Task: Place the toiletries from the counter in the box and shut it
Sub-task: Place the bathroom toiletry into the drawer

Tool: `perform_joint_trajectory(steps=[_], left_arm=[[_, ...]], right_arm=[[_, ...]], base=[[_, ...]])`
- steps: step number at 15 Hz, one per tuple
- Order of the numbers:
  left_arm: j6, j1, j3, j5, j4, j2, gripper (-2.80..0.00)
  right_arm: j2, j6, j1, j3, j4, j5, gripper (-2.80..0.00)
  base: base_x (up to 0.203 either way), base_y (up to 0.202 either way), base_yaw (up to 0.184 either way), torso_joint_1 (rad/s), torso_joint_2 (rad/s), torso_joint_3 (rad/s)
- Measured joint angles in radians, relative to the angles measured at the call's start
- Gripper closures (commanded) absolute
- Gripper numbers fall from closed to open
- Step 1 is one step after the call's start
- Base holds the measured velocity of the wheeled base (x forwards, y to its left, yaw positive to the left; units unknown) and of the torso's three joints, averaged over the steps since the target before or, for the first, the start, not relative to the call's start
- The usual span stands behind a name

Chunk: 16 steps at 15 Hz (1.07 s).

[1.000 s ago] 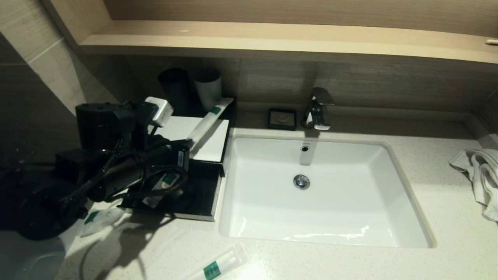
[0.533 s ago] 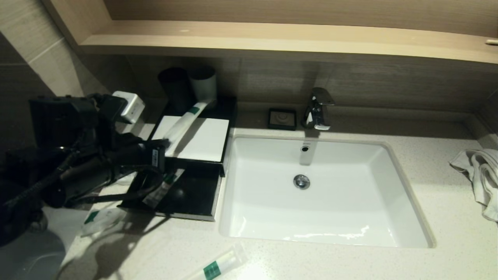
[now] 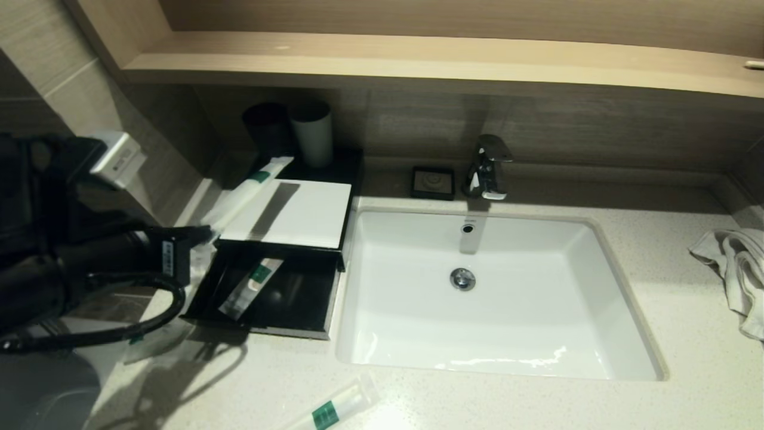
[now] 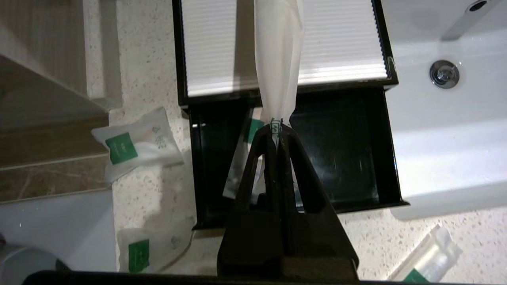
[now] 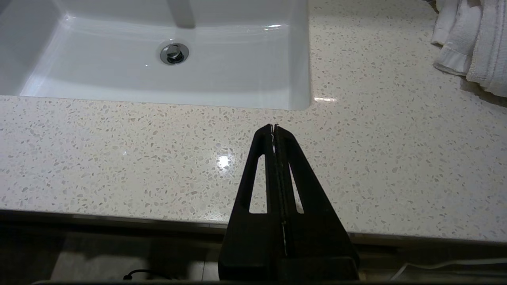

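Observation:
My left gripper (image 3: 202, 234) is shut on the end of a long white packet with a green label (image 3: 248, 186), held slanted in the air over the left edge of the box. In the left wrist view the gripper (image 4: 276, 128) pinches that packet (image 4: 277, 59) above the open black drawer (image 4: 344, 150). The black box (image 3: 298, 298) has a white top (image 3: 292, 215) and its drawer is pulled open, with one packet (image 3: 250, 286) inside. Other packets lie on the counter at the left (image 3: 152, 337) and at the front (image 3: 334, 409). My right gripper (image 5: 274, 126) is shut and empty over the counter's front edge.
A white sink (image 3: 495, 298) with a faucet (image 3: 489, 164) lies right of the box. Two cups (image 3: 313, 134) stand behind the box, a black soap dish (image 3: 433, 182) beside the faucet, a white towel (image 3: 737, 275) at far right. A wall corner is close on the left.
My left arm has swung left and up from over the drawer, carrying the long packet with it. The packet in the drawer is now uncovered.

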Motion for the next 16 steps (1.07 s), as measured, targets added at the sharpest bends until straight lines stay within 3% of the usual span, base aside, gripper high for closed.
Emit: perform_joint_trajectory(steps=[11,16], left_arm=[[-0.024,-0.001,0.017,0.003,0.442,-0.252,0.0],[-0.024,0.0,0.005,0.016,0.534,-0.293,0.0]], right_arm=[[0.0,0.0,0.0,0.0,0.0,0.001,0.0],[0.0,0.0,0.0,0.0,0.0,0.0,0.0]], base=[[0.0,0.0,0.0,0.0,0.0,0.0],[0.0,0.0,0.0,0.0,0.0,0.0]])
